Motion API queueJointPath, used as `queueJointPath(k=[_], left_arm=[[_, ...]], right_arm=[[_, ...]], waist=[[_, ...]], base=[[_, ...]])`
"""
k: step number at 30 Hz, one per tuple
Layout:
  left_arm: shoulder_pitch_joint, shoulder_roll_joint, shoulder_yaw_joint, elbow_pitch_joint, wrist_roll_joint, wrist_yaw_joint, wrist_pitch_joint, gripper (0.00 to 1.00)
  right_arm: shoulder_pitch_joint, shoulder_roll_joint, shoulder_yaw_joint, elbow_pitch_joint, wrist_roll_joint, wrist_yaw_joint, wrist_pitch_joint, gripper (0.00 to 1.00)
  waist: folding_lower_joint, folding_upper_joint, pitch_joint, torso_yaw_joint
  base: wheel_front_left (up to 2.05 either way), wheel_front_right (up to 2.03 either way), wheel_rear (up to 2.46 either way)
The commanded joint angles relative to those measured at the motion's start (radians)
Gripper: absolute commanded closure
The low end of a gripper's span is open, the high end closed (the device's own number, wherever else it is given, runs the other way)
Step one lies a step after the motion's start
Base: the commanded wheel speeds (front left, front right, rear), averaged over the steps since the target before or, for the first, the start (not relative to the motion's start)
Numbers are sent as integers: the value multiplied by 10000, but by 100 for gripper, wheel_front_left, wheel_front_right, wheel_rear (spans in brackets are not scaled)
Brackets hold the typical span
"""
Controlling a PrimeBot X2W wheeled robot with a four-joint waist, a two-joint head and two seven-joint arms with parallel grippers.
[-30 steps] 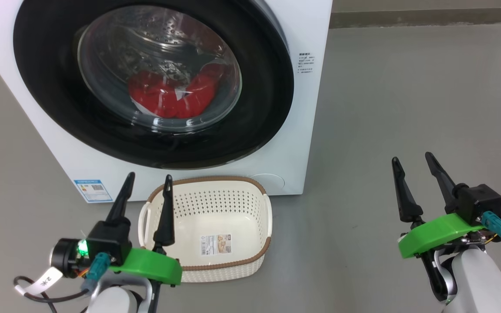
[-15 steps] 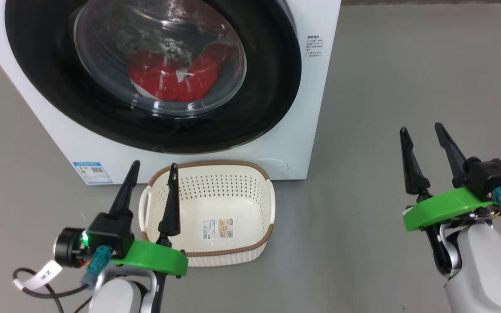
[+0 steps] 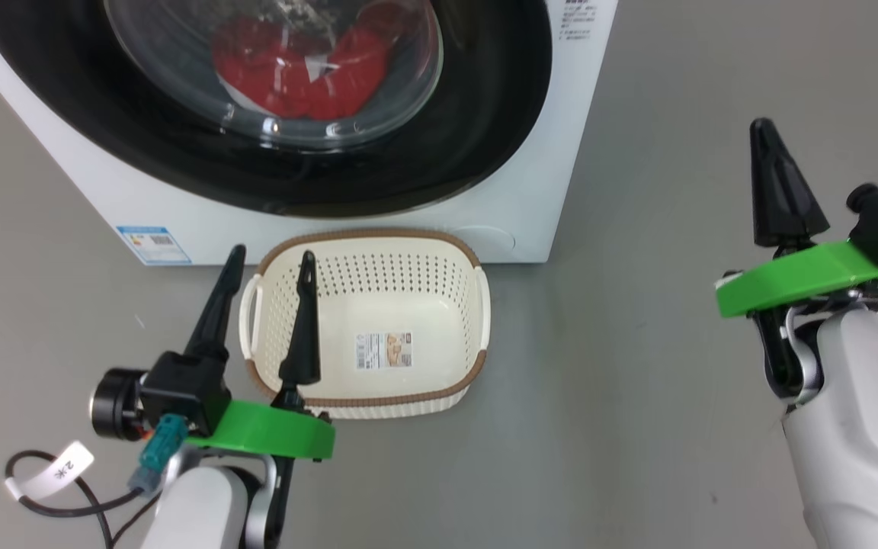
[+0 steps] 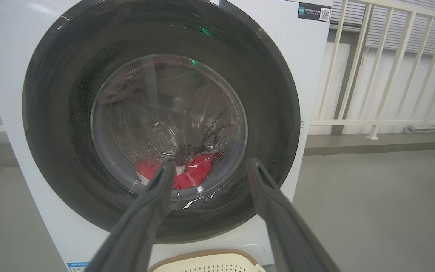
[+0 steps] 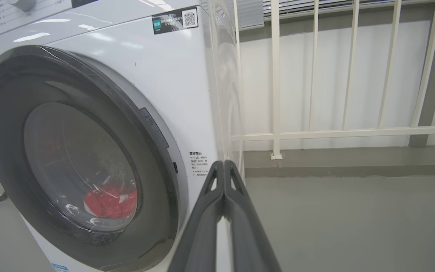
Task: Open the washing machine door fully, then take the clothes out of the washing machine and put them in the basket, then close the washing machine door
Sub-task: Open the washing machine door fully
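Meeting fingertips (image 5: 212, 206), right claw (image 5: 224, 164), wrist view

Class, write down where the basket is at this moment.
In the head view, left of centre, the basket stands on the floor right before the washing machine, under its door; the left gripper hovers at its left end.

I am looking at a plain, utility-like laundry spot, more a bare test space than a furnished home. A white washing machine (image 5: 179, 68) stands on a smooth grey floor (image 5: 353, 226). A white barred railing (image 5: 276, 75) is just beside it, with a pale wall (image 5: 295, 75) behind the bars and slatted blinds (image 5: 253, 11) above.
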Motion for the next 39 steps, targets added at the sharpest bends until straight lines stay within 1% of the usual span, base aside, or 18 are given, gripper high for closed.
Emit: queueJointPath(k=[1, 10, 18, 21, 25, 29, 39], left_arm=[[-463, 179, 240, -388, -37, 101, -91, 0], [-843, 179, 102, -1077, 34, 115, -92, 0], [-1044, 179, 137, -1600, 96, 33, -92, 0], [-1092, 179, 147, -1681, 99, 18, -92, 0], [-1222, 179, 163, -1881, 23, -17, -92, 0], [-1287, 179, 121, -2055, 19, -37, -92, 0], [-1368, 179, 19, -2175, 77, -76, -92, 0]], right_arm=[[-505, 19, 184, -25, 512, -9, -63, 100], [-1919, 19, 84, 982, 2699, -9, -63, 100], [-3481, 19, 626, 2453, 5227, -9, -60, 100], [-3914, 19, 847, 2699, 5702, -9, 27, 100], [-4548, 19, 1157, 2782, 6730, -9, 439, 100], [-4877, 10, 1348, 2601, 7792, -9, 1168, 100], [-5433, -347, 1373, 1958, 10208, -9, 3019, 100]], waist=[[0, -1, 395, 94], [0, -1, 1242, 292], [0, -1, 1954, 400], [0, -1, 2131, 427], [0, -1, 2464, 481], [0, -1, 2700, 547], [0, -1, 3123, 722]], base=[[0, 0, 0], [0, 0, 0], [0, 0, 0], [0, 0, 0], [0, 0, 0], [0, 0, 0], [0, 0, 0]])
